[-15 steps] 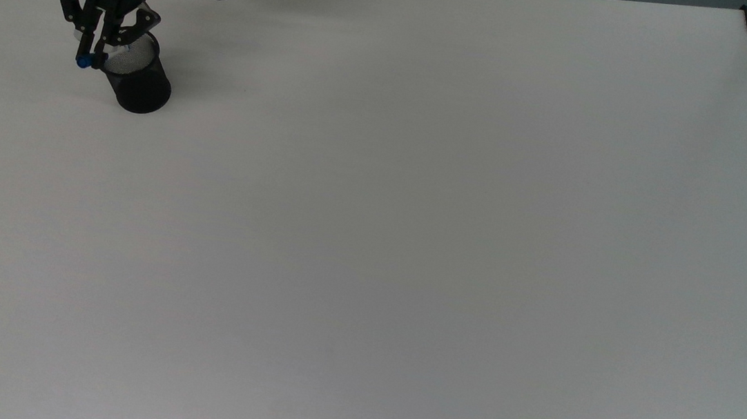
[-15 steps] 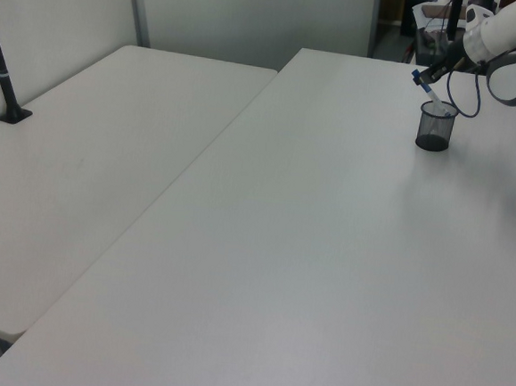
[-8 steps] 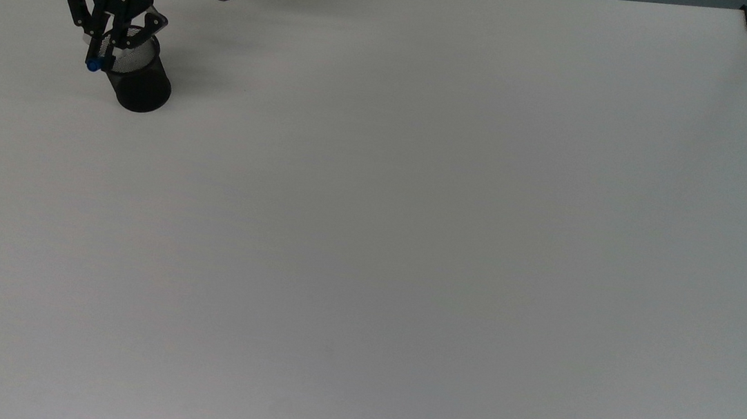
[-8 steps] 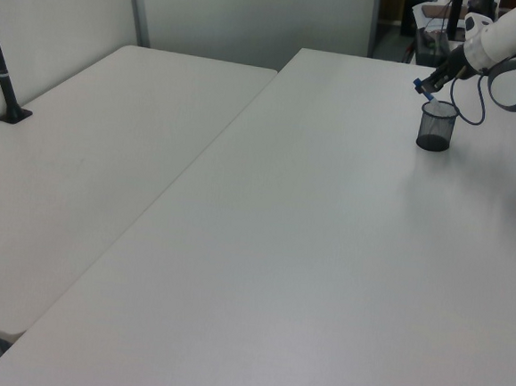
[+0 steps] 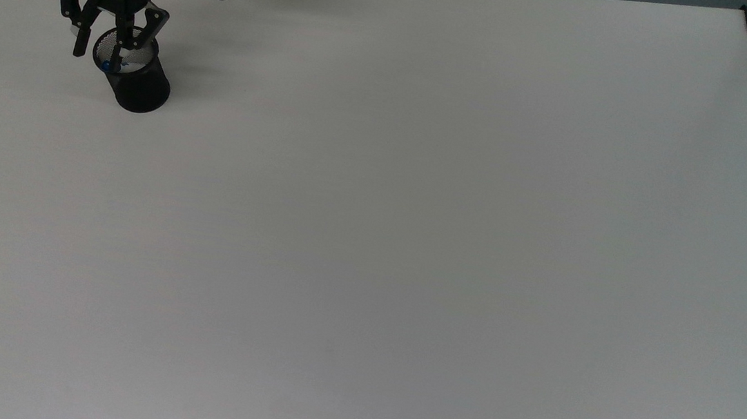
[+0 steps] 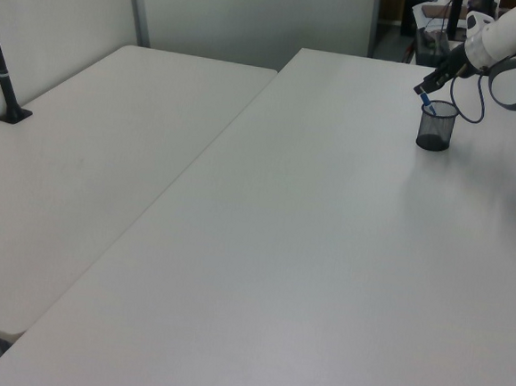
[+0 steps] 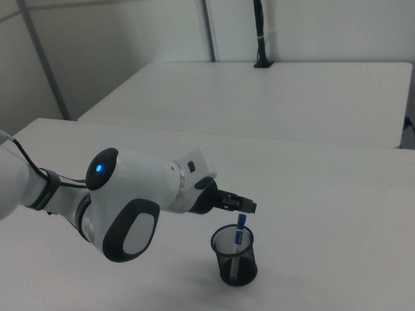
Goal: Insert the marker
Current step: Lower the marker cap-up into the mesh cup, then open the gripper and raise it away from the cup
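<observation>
White table, bare across most of its surface. Black mesh cup near the top view's upper left corner. Marker stands tilted inside cup, blue end up. Claw just above the rim, fingers spread, gripping nothing.

marker upright in mesh cup, pincer above

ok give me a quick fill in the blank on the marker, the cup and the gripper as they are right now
1. The marker stands inside the black mesh ____.
2. The gripper above the cup has its fingers ____.
3. The end of the marker that sticks out above the cup's rim is coloured ____.
4. In the top view, the cup sits near the table's upper ____ corner.

Missing words: cup; open; blue; left
</observation>
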Action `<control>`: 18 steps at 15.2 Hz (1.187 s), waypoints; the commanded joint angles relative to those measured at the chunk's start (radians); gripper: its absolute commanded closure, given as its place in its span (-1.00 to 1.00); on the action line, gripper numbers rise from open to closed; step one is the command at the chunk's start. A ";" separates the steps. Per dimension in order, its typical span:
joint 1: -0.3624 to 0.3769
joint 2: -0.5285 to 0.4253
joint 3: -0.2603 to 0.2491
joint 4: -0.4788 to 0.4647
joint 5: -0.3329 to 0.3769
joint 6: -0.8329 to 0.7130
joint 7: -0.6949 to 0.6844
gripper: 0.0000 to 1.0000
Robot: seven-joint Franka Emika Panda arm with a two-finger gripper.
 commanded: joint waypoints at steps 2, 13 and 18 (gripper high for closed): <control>0.002 -0.030 -0.008 0.017 -0.015 -0.012 0.097 -0.47; 0.056 -0.069 0.098 0.536 0.006 -0.956 0.364 -1.00; 0.151 -0.060 0.098 0.770 0.126 -1.358 0.364 -1.00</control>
